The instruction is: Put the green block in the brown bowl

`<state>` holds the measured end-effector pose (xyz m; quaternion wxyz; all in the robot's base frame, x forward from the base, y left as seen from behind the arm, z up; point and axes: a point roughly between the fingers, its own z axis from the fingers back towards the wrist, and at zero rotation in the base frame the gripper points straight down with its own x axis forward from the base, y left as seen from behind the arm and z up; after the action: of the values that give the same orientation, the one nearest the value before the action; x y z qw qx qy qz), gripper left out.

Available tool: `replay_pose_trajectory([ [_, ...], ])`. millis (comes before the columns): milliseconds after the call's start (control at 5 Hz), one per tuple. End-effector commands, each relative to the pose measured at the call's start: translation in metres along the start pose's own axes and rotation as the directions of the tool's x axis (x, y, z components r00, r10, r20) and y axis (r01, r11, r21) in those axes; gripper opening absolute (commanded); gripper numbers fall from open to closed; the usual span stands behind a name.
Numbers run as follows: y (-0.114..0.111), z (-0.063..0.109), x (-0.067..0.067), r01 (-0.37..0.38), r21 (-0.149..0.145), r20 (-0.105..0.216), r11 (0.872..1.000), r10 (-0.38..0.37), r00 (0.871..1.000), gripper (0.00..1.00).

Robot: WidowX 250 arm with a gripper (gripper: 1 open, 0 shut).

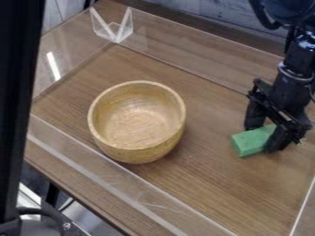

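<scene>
The green block [251, 142] lies on the wooden table at the right, its left end showing and its right end hidden under the gripper. My gripper [277, 129] points straight down and is low at the table. One finger stands on each side of the block's far end. The dark fingers [257, 112] blur into the block, so I cannot make out whether they press on it. The brown bowl [131, 147], round and light tan, stands empty to the left of the block, roughly a bowl's width from the gripper.
Clear acrylic walls [74, 152] fence the wooden table on all sides. A small clear folded stand [110, 26] sits at the back left corner. A dark vertical post [18, 92] blocks the left edge of the view.
</scene>
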<state>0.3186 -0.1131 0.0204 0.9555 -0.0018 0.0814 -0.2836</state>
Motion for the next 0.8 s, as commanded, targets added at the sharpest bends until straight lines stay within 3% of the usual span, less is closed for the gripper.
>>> replay_pose_trajectory([
  [0, 0.0021, 0.0094, 0.0066, 0.005, 0.005, 0.034, 1.000, -0.005, 0.999, 0.00],
  [600, 0.0031, 0.0066, 0.0014, 0.007, -0.011, 0.027, 1.000, -0.006, 1.000, 0.00],
])
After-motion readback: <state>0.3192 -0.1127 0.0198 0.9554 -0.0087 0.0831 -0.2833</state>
